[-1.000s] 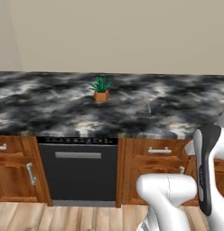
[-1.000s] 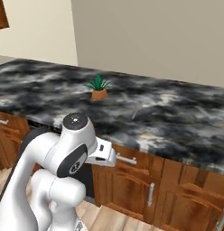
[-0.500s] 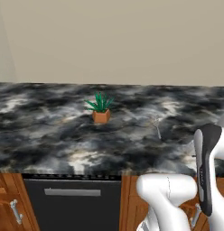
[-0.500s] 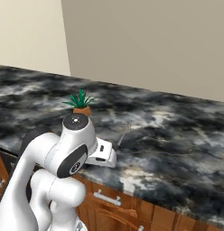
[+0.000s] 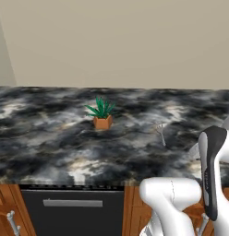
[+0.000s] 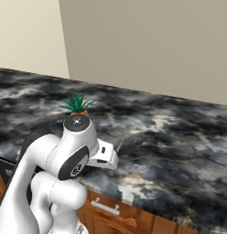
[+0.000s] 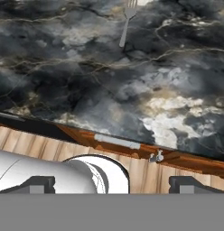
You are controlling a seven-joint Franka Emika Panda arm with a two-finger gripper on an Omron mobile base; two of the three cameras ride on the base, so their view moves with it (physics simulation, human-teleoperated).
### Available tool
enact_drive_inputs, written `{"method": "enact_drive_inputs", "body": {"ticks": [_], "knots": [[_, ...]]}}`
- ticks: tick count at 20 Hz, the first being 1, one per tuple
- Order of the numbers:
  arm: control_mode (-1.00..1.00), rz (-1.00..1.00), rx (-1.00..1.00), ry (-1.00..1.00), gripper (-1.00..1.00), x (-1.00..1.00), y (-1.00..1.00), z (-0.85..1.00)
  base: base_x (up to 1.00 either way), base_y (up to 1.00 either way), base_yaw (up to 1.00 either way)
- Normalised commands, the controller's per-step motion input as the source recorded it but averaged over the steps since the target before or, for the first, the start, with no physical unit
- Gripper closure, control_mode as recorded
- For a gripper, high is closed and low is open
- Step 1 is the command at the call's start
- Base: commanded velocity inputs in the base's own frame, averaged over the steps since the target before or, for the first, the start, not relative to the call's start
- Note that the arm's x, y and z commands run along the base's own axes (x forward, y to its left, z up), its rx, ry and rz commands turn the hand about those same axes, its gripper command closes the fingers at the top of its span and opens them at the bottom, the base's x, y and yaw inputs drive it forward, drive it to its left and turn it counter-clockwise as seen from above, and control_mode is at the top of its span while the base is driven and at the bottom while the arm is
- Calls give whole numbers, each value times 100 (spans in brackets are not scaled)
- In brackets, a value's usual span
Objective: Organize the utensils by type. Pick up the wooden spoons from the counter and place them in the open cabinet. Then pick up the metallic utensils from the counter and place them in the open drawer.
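Note:
A small silver-grey fork (image 5: pixel 161 133) lies on the black marbled counter (image 5: pixel 51 138), right of a potted plant. In the right base view the fork (image 6: pixel 123 137) lies just beyond my folded arm. The hand view looks over the counter's (image 7: pixel 132 90) front edge, with the fork (image 7: pixel 126 23) far off at the top, tines away from me. My gripper (image 7: pixel 114 185) hangs above counter height near the counter's front edge, open, with nothing between its fingertips (image 7: pixel 39 184). The wooden spoons, the open cabinet and the open drawer are out of view.
A small green plant in an orange pot (image 5: pixel 102 116) stands mid-counter. Below the counter are a black dishwasher front (image 5: pixel 72 207) and a shut wooden drawer with a metal handle (image 7: pixel 117 141). A beige wall backs the counter.
The whole picture has shifted: the base has driven closer to the counter, so counter, plant and fork look larger. The arm keeps the same folded pose and the gripper stays open.

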Motion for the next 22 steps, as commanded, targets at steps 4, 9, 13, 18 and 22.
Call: {"method": "enact_drive_inputs", "body": {"ticks": [4,9,13,18,22], "knots": [[100,0,0,0,-100,0,0,0,0,0,0],[100,0,0,0,-100,0,0,0,0,0,0],[100,0,0,0,-100,0,0,0,0,0,0],[-100,0,0,2,-100,20,0,0,12,0,0],[-100,0,0,2,-100,73,0,0,0,0,0]]}}
